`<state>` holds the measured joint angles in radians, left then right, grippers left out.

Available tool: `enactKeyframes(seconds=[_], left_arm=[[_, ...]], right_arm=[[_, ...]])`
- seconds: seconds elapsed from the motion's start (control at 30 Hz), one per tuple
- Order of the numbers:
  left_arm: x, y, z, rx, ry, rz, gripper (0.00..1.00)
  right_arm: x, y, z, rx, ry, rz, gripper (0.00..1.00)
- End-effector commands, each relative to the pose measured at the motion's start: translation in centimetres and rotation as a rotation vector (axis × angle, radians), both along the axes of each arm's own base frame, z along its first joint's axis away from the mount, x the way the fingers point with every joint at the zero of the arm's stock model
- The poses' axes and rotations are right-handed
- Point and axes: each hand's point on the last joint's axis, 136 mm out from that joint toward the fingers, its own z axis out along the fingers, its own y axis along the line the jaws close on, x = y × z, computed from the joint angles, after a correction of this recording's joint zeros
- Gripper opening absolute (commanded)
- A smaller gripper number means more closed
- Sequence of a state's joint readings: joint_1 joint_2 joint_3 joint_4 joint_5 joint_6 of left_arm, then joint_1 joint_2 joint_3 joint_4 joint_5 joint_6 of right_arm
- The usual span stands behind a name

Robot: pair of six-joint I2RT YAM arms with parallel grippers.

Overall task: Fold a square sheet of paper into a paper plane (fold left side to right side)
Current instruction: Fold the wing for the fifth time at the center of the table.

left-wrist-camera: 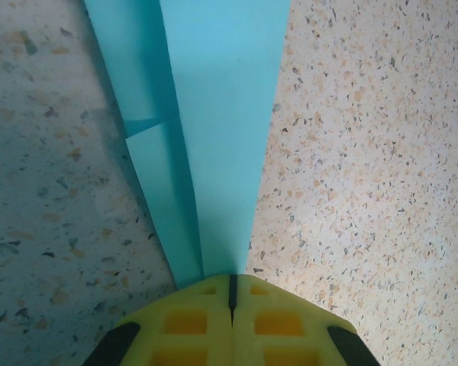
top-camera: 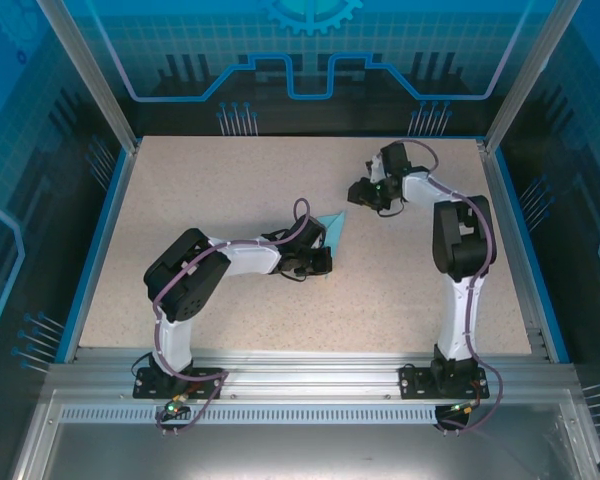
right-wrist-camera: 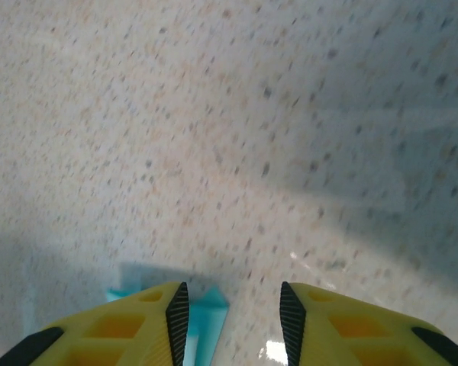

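While low, left tool (left-wrist-camera: 231, 280) on plane (left-wrist-camera: 225, 114).

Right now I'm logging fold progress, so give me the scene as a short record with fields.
Paper: folded light-blue paper, narrow and layered, stretched over the speckled table
Left gripper: shut on the paper's tapered end
Right gripper: open, nothing between its fingers, a blue paper corner beside one finger
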<state>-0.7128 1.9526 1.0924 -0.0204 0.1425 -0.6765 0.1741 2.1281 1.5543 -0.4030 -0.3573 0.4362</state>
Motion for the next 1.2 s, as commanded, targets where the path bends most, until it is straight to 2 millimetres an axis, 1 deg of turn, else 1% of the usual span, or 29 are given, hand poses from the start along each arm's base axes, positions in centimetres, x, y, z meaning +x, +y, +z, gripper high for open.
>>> enactKeyframes(seconds=[0.0,0.1,0.17,0.23,0.3,0.37,0.47,0.63,0.7,0.87,0.93,1.0,1.17], left_arm=[[-5.9,5.2,-6.6,0.244,0.239,-0.022,0.00],[-5.9,5.1,-6.5,0.243,0.236,-0.024,0.00],[-5.9,5.2,-6.6,0.245,0.238,-0.023,0.00],[-6.0,5.2,-6.6,0.246,0.237,-0.025,0.00],[-6.0,5.2,-6.6,0.245,0.236,-0.024,0.00],[-6.0,5.1,-6.6,0.244,0.236,-0.025,0.00],[-6.0,5.1,-6.6,0.245,0.237,-0.025,0.00],[-6.0,5.1,-6.6,0.245,0.237,-0.025,0.00],[-6.0,5.1,-6.6,0.245,0.237,-0.024,0.00],[-6.0,5.2,-6.6,0.246,0.238,-0.025,0.00],[-6.0,5.1,-6.7,0.245,0.239,-0.025,0.00],[-6.0,5.2,-6.6,0.245,0.239,-0.024,0.00],[-6.0,5.2,-6.6,0.244,0.238,-0.024,0.00]], right_arm=[[-1.9,2.2,3.0,0.079,-0.050,0.057,0.37],[-3.4,3.5,2.7,0.120,-0.040,0.069,0.33],[-4.2,4.6,2.2,0.136,-0.026,0.089,0.32],[-4.8,5.6,1.2,0.136,-0.004,0.107,0.31],[-5.0,6.3,0.1,0.130,0.018,0.116,0.31],[-4.8,6.7,-0.8,0.129,0.034,0.116,0.32],[-4.2,6.8,-2.1,0.093,0.053,0.112,0.32],[-3.2,5.8,-4.5,-0.006,0.076,0.103,0.32],[-2.6,5.3,-4.8,-0.020,0.076,0.095,0.32],[-0.5,3.8,-4.5,-0.039,0.042,0.063,0.32],[0.2,3.5,-4.2,-0.029,0.035,0.062,0.32],[0.5,3.7,-3.2,-0.016,0.020,0.073,0.32],[-0.4,4.4,0.0,0.000,-0.041,0.115,0.33]])
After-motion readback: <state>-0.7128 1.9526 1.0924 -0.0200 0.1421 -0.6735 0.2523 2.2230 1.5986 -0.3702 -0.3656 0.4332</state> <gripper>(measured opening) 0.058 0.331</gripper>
